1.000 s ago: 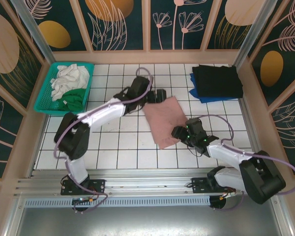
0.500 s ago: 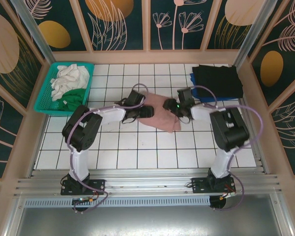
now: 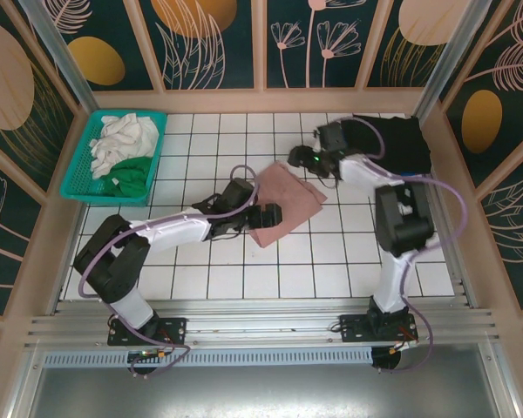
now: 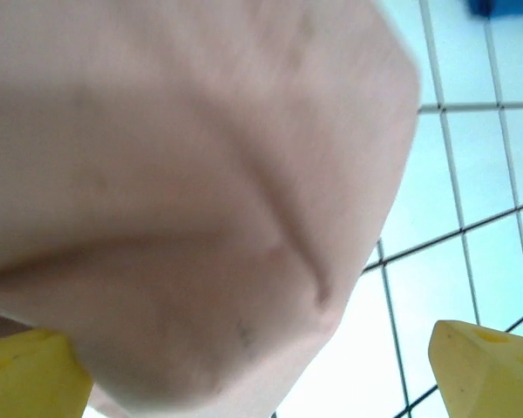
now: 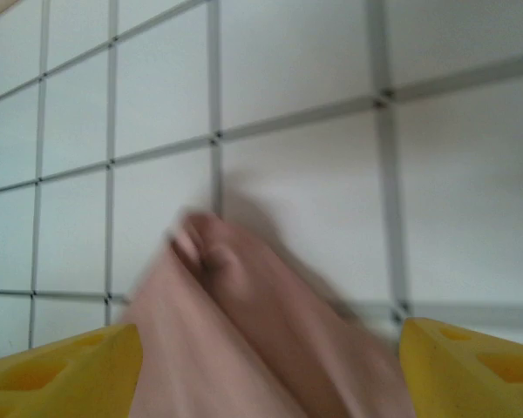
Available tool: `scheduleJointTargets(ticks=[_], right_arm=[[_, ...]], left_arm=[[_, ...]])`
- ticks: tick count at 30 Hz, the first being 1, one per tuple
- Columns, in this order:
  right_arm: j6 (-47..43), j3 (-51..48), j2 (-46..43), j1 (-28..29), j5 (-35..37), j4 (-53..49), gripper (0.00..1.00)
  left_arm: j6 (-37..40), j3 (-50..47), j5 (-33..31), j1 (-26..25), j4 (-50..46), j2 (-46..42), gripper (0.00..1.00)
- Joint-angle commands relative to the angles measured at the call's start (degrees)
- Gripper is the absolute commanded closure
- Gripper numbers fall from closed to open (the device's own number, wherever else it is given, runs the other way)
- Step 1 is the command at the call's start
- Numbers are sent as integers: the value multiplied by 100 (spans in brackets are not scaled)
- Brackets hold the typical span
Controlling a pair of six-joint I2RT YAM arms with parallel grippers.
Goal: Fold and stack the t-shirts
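Observation:
A dusty-pink t-shirt lies folded on the white tiled table, near the middle. My left gripper is at its near-left corner. In the left wrist view the yellow fingertips stand wide apart, pink cloth bulging over the left side of the gap, so my left gripper is open. My right gripper is at the shirt's far corner. It is open too, with blurred pink cloth between its yellow fingertips. A black t-shirt lies folded on a blue one at the back right.
A teal lattice basket at the back left holds a white t-shirt and a green one. Wooden-framed patterned walls close in the table on three sides. Bare tiles stretch along the near side.
The right arm swung from the shirt's near-right side round to its far corner. The left gripper slid from the far-left edge down to the near-left corner. The pink shirt turned markedly.

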Motion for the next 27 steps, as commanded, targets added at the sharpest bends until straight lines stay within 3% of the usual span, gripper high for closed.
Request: scheduleJointTargets(ticks=[1, 6, 12, 15, 20, 24, 27], right_arm=[[890, -1800, -1384, 81, 164, 665, 22], [2118, -3703, -2386, 753, 241, 1954, 22], [2568, -4010, -2063, 968, 77, 2733, 24], [2395, -3676, -1599, 789, -86, 2714, 27], [1819, -2712, -765, 370, -421, 2424, 32], [1055, -1525, -195, 122, -311, 1503, 32], [743, -1200, -61, 79, -252, 1134, 28]], left_arm=[[558, 851, -529, 281, -545, 168, 3], [1252, 2398, -600, 976, -1000, 1660, 5], [1618, 3981, -221, 1161, -1540, 3187, 9], [1536, 3735, 102, 1164, -1342, 3212, 11], [1355, 2646, 291, 1162, -867, 2473, 11], [1178, 1916, 455, 1153, -571, 1901, 7], [1044, 1556, 584, 1156, -410, 1726, 8]])
